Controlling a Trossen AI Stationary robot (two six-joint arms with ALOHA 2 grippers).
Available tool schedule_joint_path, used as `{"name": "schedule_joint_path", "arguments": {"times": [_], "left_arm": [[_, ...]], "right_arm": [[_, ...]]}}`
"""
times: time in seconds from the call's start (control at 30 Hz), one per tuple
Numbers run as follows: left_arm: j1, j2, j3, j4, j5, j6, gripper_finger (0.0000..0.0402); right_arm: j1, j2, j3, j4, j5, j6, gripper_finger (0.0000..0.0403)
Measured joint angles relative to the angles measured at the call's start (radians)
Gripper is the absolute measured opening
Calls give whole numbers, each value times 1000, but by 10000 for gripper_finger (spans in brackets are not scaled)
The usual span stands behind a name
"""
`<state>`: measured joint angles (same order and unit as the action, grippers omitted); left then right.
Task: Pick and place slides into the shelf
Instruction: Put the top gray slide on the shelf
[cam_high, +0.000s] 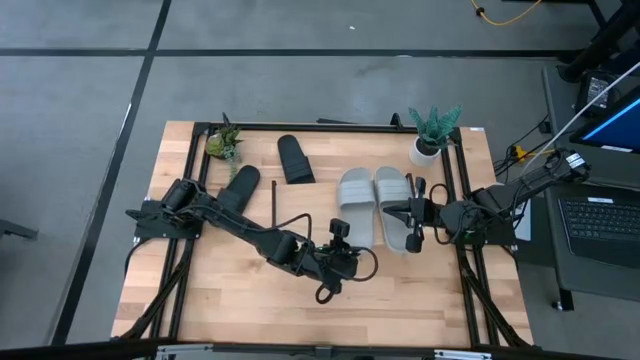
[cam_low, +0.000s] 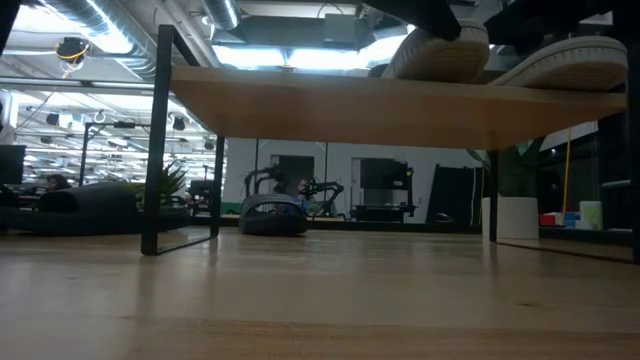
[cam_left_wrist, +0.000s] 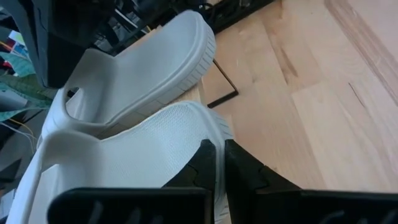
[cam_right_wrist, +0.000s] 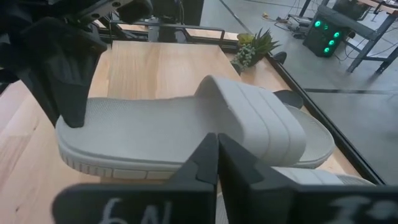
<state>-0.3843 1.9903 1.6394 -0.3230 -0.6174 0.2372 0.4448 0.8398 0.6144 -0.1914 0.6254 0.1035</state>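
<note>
Dark fingers (cam_left_wrist: 199, 171) of my left hand (cam_left_wrist: 216, 149) fill the bottom of the left wrist view, clenched together. They seem to nip the heel rim of the grey slide (cam_left_wrist: 124, 155), with a pale sliver showing between them. My right hand (cam_right_wrist: 217, 142) is clenched too, its tips against the side of the second grey slide (cam_right_wrist: 186, 130). Whether it pinches that edge I cannot tell.

Both grey slides sit side by side on the shelf (cam_low: 350, 105), right of centre in the high view. In the low view their soles rest on top of the board. The black pair lies off the shelf on the counter (cam_high: 250, 290), one slide (cam_high: 295, 158) at upper centre and the other (cam_high: 240, 188) left of it.

I judge the grey pair is placed and I am only squaring it up. Next calls for a gentle shift without dragging the neighbour, then letting go and reaching to the upper left for the black ones.
</note>
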Motion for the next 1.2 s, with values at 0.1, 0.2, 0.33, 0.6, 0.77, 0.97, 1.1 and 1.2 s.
{"name": "schedule_joint_path", "arguments": {"times": [0.1, 0.2, 0.33, 0.6, 0.77, 0.97, 1.1, 1.2], "left_arm": [[0, 0, 0, 15, -5, 1, 7], [0, 0, 0, 29, -11, 5, 7], [4, -1, 0, 29, -9, 0, 6], [24, -1, 0, 30, 45, -45, 6], [24, -1, 0, 31, 59, -44, 6], [26, -1, 0, 48, 118, -44, 10], [32, -1, 0, 50, 140, -44, 27], [33, -1, 0, 50, 142, -45, 33]], "right_arm": [[0, 0, 0, 0, 0, 0, 4], [0, 0, 0, 0, 0, 0, 11], [0, 0, 0, 0, 0, 0, 16], [0, 0, 0, 3, 0, 0, 8], [0, 0, 0, 31, 0, -10, 15], [0, 0, 0, 54, 1, -34, 4], [0, 0, 0, 54, 1, -31, 14], [0, 0, 0, 54, 1, -29, 20]]}}
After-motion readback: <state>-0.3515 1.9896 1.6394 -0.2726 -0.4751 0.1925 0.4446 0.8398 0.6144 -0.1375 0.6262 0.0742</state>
